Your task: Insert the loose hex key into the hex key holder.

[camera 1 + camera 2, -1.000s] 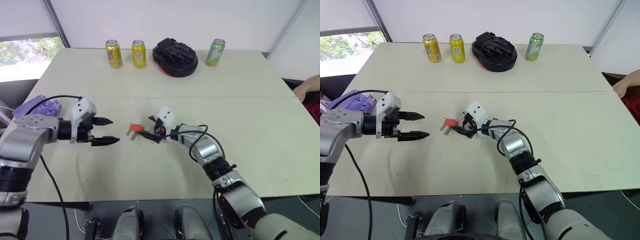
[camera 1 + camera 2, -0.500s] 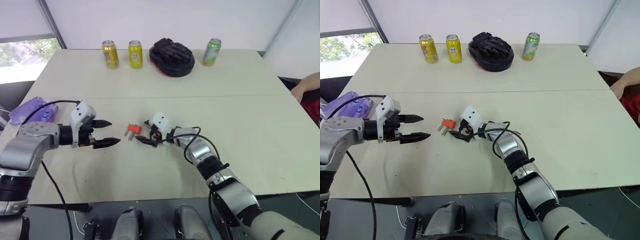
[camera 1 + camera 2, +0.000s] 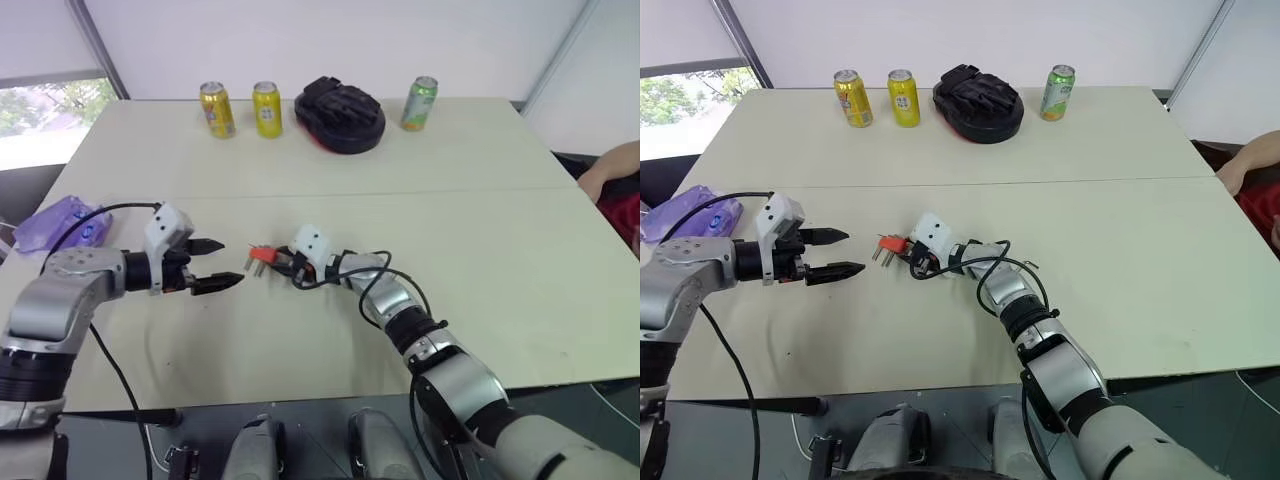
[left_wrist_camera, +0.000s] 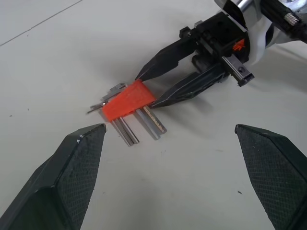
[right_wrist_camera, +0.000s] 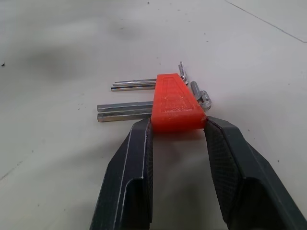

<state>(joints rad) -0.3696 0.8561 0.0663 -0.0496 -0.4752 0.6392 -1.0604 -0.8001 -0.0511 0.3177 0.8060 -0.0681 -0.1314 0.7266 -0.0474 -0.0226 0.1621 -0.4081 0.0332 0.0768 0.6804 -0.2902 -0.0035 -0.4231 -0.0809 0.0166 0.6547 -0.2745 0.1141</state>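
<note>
Right wrist view, fingers [image 5: 175,132] clamping hex key holder [image 5: 173,103], loose key indistinguishable.

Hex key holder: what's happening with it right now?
The right gripper has its two fingers pressed against the sides of the red hex key holder, which lies on the table. The left gripper hovers open just beside it, holding nothing. I cannot pick out a separate loose hex key.
</note>
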